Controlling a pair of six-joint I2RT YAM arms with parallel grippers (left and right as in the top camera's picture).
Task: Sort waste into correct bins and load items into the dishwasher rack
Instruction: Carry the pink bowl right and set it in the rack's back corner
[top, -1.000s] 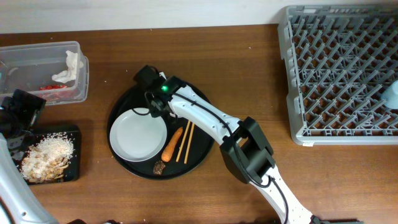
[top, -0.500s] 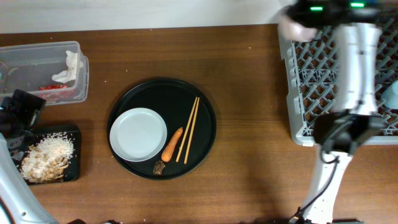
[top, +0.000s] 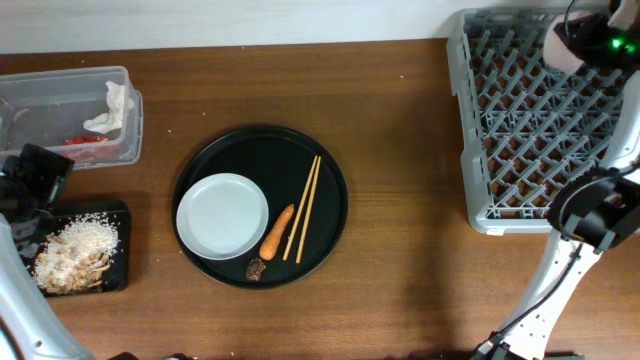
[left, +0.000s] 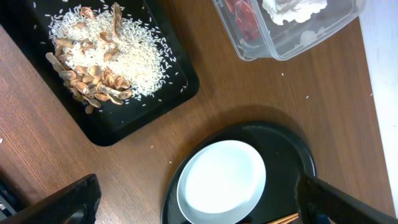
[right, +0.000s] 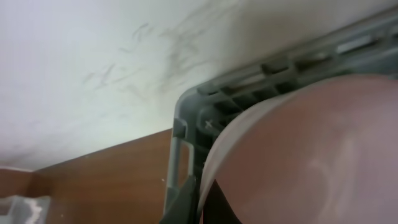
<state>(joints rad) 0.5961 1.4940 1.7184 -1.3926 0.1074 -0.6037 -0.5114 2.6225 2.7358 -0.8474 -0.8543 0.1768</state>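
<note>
The right gripper (top: 582, 40) is clamped on the smooth, rounded pink bowl (top: 562, 47), above the far corner of the grey pegged plastic rack (top: 520, 130). The left gripper (left: 196, 202) gapes wide.

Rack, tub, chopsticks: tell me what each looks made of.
Rack: grey moulded plastic, matte, one even colour through pegs and frame. Tub: clear plastic, its contents show through the walls. Chopsticks: probably wood or bamboo, pale tan and unglossy.

A round black tray (top: 250, 150) sits on the wooden table (top: 400, 100).
</note>
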